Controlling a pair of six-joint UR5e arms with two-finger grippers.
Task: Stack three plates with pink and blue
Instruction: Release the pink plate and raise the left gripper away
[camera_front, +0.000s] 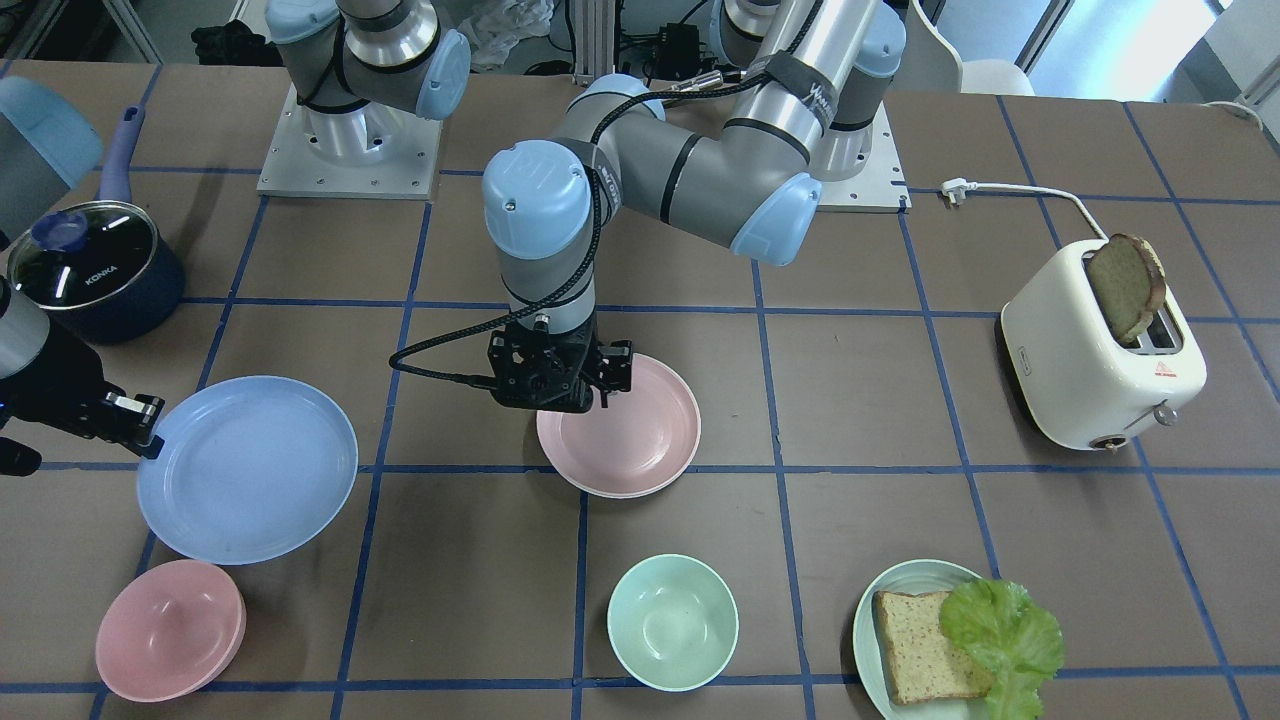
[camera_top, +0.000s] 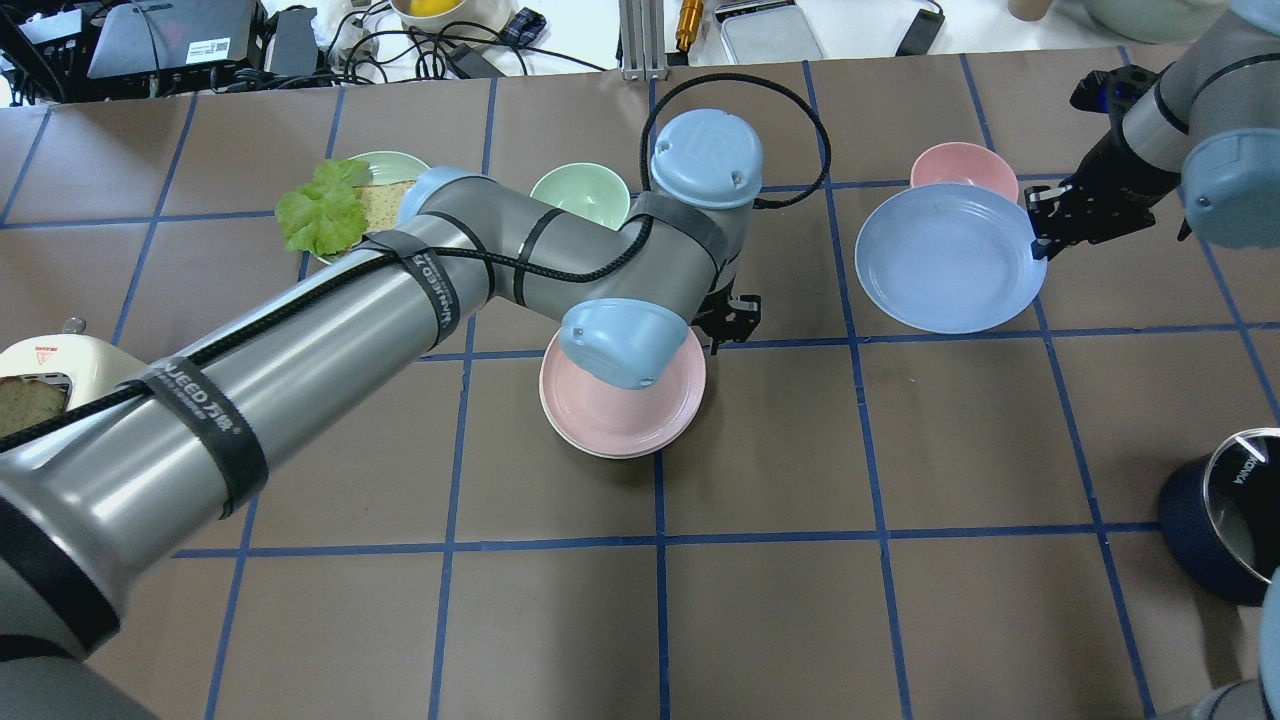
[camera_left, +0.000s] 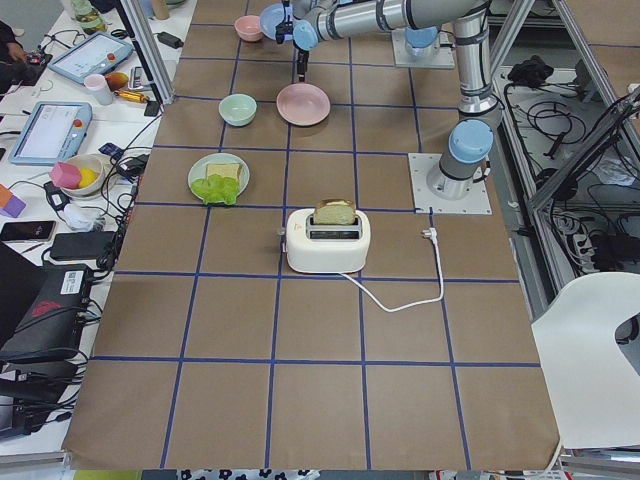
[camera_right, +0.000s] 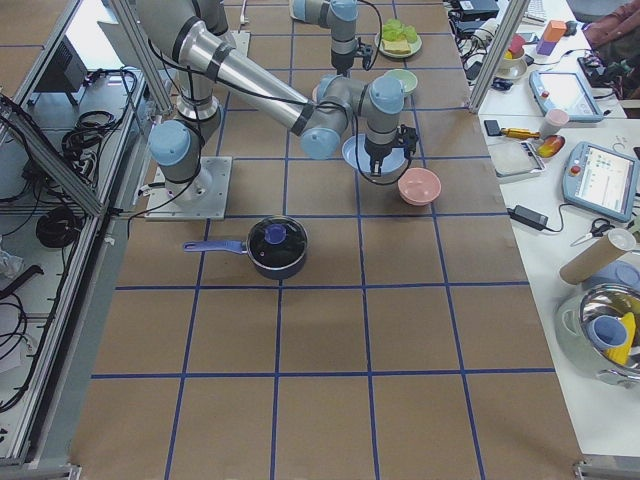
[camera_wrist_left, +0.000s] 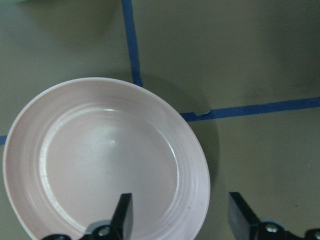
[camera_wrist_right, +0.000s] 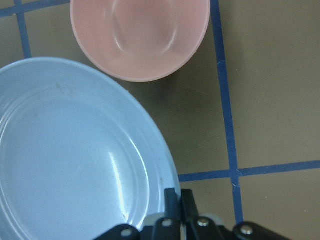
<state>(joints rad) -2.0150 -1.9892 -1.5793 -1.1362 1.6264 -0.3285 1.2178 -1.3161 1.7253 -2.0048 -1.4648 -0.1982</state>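
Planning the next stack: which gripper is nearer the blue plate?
Right. The right gripper clamps the blue plate at its rim; the left gripper is open over the pink plate.

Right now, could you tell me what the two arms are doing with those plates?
The right gripper is shut on the rim of the pale blue round plastic plate, beside a pink bowl. The left gripper, jaws open, hangs over the edge of the pale pink round plastic plate mid-table, which seems to rest on a cream-white plate whose rim just shows beneath. The blue plate is not yet on that stack.
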